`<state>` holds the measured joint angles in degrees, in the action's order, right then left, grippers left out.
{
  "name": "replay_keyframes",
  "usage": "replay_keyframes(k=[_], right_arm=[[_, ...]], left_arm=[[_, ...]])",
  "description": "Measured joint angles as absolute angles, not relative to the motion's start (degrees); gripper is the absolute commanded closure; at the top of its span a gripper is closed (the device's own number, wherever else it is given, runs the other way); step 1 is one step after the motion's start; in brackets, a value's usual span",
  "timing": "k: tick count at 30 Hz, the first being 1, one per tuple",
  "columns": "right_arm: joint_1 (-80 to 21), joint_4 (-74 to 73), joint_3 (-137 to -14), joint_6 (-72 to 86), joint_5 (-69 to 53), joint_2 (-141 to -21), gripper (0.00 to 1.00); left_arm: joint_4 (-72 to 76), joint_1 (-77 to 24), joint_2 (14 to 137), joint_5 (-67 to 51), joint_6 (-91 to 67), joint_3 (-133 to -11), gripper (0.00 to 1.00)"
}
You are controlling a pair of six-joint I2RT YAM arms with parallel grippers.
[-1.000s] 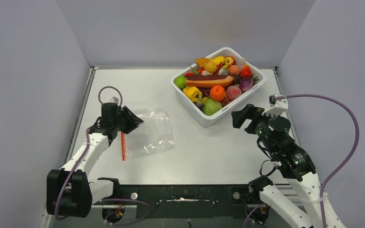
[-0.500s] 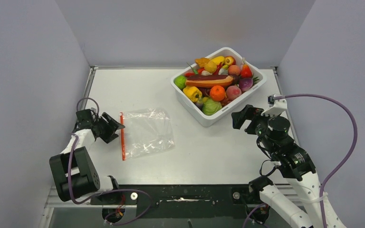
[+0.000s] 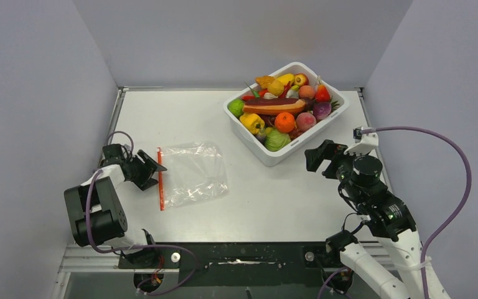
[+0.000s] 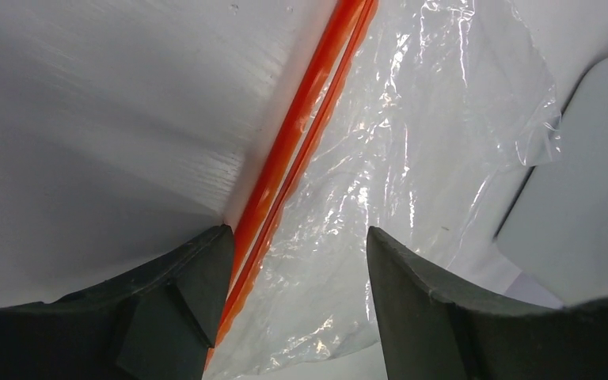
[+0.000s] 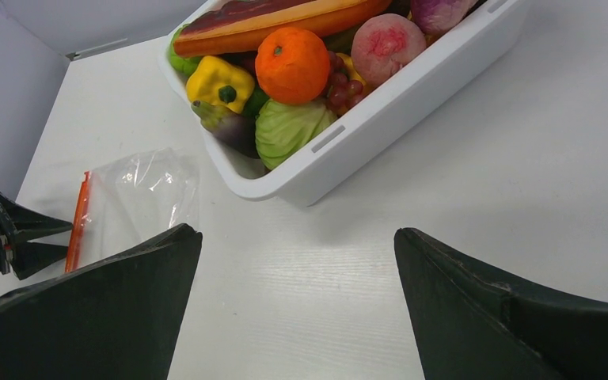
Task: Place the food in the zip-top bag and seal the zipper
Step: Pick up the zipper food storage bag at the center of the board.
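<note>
At the table's left edge, the left gripper (image 3: 151, 169) has pulled back off the bag to its mouth, jaws apart and empty, likely to lift it open.
The zip-top bag (image 3: 193, 174) lies flat and empty, its zipper (image 3: 160, 177) perhaps touching one finger. The food (image 3: 280, 112) fills the white tub (image 3: 267, 156), and the right gripper (image 3: 319, 159) gapes wide.

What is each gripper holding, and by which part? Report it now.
Nothing is held. The jaws of the left gripper stand open at the red-orange zipper strip of the clear crinkly plastic zip-top bag, not clamped; the right gripper is open and empty.
</note>
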<state>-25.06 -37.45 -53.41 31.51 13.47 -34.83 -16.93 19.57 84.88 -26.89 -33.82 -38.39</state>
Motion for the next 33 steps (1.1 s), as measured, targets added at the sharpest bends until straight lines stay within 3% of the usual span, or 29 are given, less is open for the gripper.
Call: replay_keyframes(k=[4,10,13,24,33], right_arm=[[-25.1,-37.7,-53.4,31.9,13.5,-34.7,0.02],[-25.1,-38.3,-53.4,32.4,13.2,-35.4,0.01],[-25.1,-38.4,-53.5,32.9,12.2,-36.5,0.0],[-26.0,-40.0,-56.1,38.5,6.4,-45.0,0.02],[-47.3,-41.2,-62.8,44.6,12.9,-59.2,0.07]], left_arm=[[-16.5,19.7,85.8,-27.6,-33.8,-38.7,0.54],[-16.0,19.7,86.2,-29.1,-34.0,-38.5,0.89],[-15.4,19.6,86.2,-30.7,-34.2,-38.2,1.0],[-10.7,17.3,82.2,-38.3,-38.9,-32.7,1.0],[-6.2,10.4,71.7,-41.1,-46.5,-29.1,1.0]])
